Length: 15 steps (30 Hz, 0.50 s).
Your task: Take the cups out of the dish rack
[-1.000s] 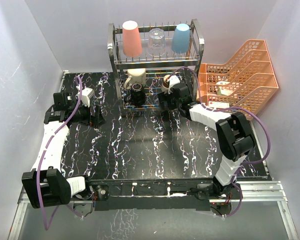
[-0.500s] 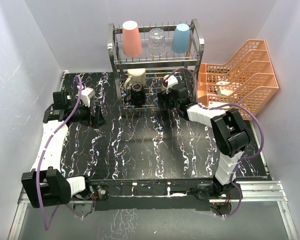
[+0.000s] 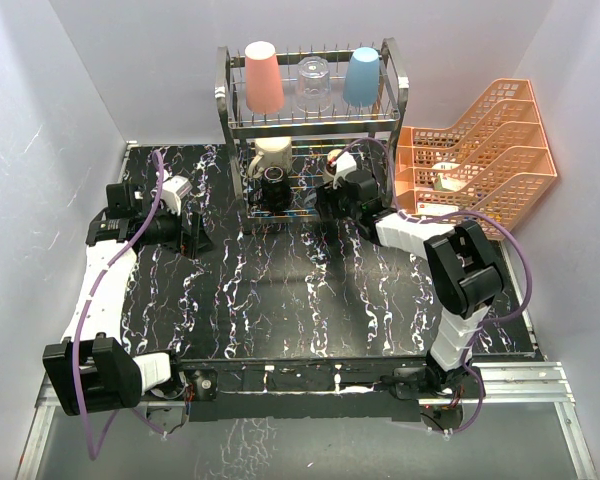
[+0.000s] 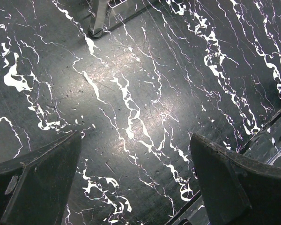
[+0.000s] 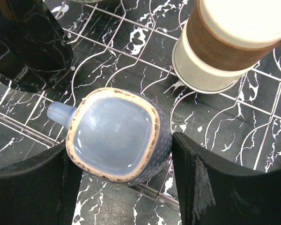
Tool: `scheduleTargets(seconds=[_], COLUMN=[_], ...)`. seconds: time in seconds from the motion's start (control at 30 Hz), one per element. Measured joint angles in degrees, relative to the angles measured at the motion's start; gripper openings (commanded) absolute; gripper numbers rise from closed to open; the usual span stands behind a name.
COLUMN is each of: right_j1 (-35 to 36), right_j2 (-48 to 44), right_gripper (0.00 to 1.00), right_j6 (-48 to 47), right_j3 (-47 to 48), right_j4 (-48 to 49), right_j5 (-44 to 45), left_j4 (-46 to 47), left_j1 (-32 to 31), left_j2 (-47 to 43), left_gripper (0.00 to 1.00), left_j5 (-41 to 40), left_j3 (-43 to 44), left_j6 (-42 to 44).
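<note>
Since the small grey cup (image 5: 117, 136) stands mouth-down on the lower tier of the dish rack (image 3: 310, 127), right gripper (image 5: 121, 180) straddles it for a side grasp. Jaws clamped on it. Left gripper (image 4: 136, 183) wide, empty, above table (image 4: 145, 84).

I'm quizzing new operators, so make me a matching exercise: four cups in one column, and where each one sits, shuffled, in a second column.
Cups:
1. salmon-pink tumbler
2. clear glass
3. light-blue tumbler
4. small blue-grey cup

Places:
A. top tier of the dish rack, right end
B. between the fingers of the right tool
C. top tier, left end
D. top tier, middle

Pairs: 1-C, 2-D, 3-A, 4-B
</note>
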Motion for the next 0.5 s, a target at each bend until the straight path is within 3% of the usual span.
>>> scheduleTargets(seconds=[0.13, 0.5], right_j1=[0.2, 4.6], right_j2=[-2.2, -12.0], right_gripper=[0.21, 0.18], right_j6=[0.0, 1.6], right_j3=[-0.3, -4.2], right_j4=[0.0, 0.4], right_j5=[0.1, 0.8], left_j4=[0.0, -0.2], left_j1=[0.0, 0.0], left_j2=[0.0, 0.3], left_gripper=[0.97, 0.97], left_j5=[0.1, 4.5], left_j3=[0.3, 4.0], left_j6=[0.0, 0.9])
